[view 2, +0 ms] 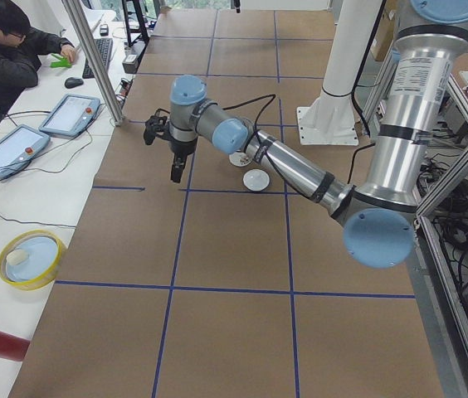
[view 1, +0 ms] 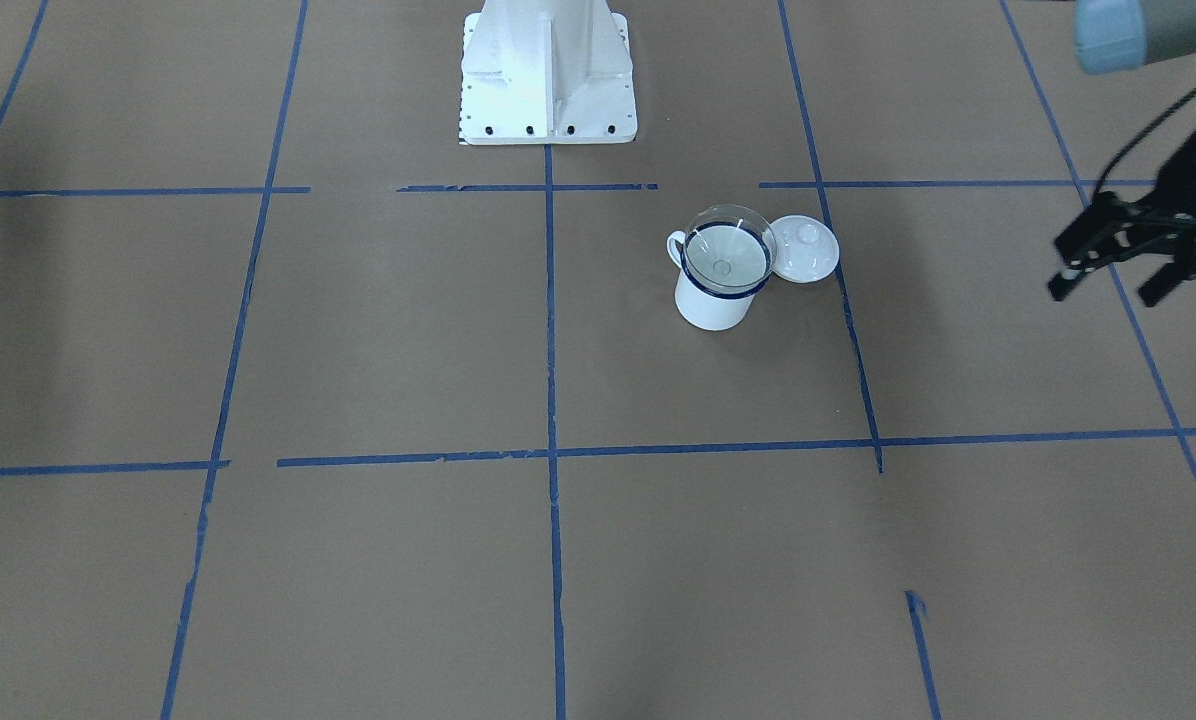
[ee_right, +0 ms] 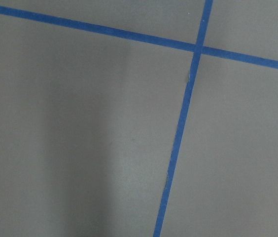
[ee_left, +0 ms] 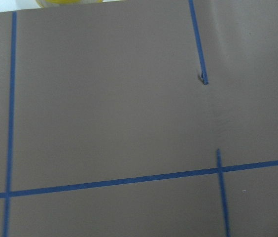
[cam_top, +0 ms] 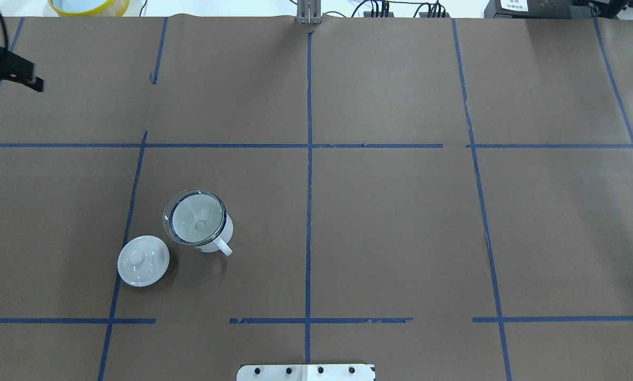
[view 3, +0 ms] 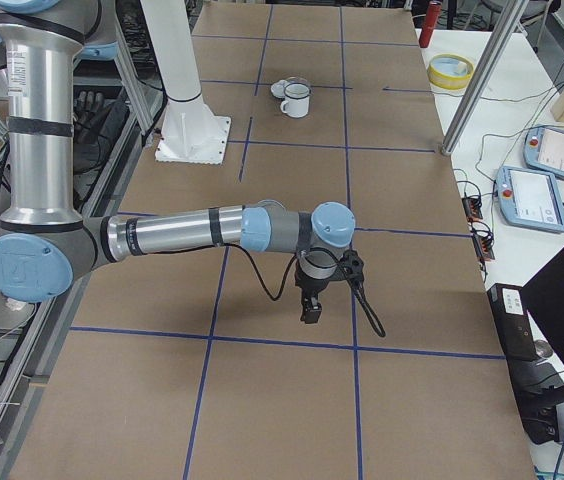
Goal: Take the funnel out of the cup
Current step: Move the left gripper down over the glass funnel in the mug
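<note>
On the brown-papered counter [cam_top: 401, 238], gridded with blue tape [cam_top: 309, 185], a white enamel cup [cam_top: 225, 230] with a dark blue rim stands upright in the overhead view's left half. The clear funnel [cam_top: 195, 223] sits in its mouth, cone resting on the rim and stem pointing down inside. The cup's loop handle [cam_top: 224, 247] points to about 5 o'clock in that view. A round white lid [cam_top: 143, 260] with a knob lies flat on the counter at the cup's 8 o'clock, just beside it (from the front-facing camera the two nearly touch).

The left pincer [view 1: 1106, 290] hangs above the counter, well apart from the cup, at roughly its 10 o'clock in the overhead view. Its black fingers [view 1: 1062, 285] are spread wide with nothing between them. Its wrist camera shows bare paper and tape lines, with the edge of a yellow dish at the top.

The right pincer [view 3: 312, 300] appears only from the table's end, pointing down over the counter on the far side from the cup. Whether it is open or closed cannot be told from there. Its wrist camera shows a single tape crossing.
</note>
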Action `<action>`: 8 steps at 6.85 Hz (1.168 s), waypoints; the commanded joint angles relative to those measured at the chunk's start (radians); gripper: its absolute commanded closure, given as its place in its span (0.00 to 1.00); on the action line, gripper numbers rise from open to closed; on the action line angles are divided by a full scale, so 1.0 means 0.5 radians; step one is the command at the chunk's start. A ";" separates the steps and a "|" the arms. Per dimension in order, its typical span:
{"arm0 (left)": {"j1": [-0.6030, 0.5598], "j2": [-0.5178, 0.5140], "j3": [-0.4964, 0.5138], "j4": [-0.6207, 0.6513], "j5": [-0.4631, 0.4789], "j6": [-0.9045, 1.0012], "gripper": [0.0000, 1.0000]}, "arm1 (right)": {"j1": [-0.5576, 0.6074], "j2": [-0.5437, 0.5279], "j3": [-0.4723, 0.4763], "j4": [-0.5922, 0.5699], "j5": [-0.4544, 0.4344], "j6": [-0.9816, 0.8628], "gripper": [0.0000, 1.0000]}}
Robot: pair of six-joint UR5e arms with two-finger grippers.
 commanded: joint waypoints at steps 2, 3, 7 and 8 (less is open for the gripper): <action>0.772 -0.493 0.009 0.254 0.428 -1.041 0.00 | 0.000 0.003 0.001 0.000 0.000 0.000 0.00; 0.926 -0.543 0.018 0.346 0.551 -1.098 0.00 | 0.000 0.000 0.001 0.000 0.000 0.000 0.00; 1.121 -0.574 0.199 0.381 0.608 -1.194 0.20 | 0.000 0.003 0.001 0.000 0.000 0.000 0.00; 1.133 -0.571 0.199 0.381 0.608 -1.194 0.36 | 0.000 0.000 0.001 0.000 0.000 0.000 0.00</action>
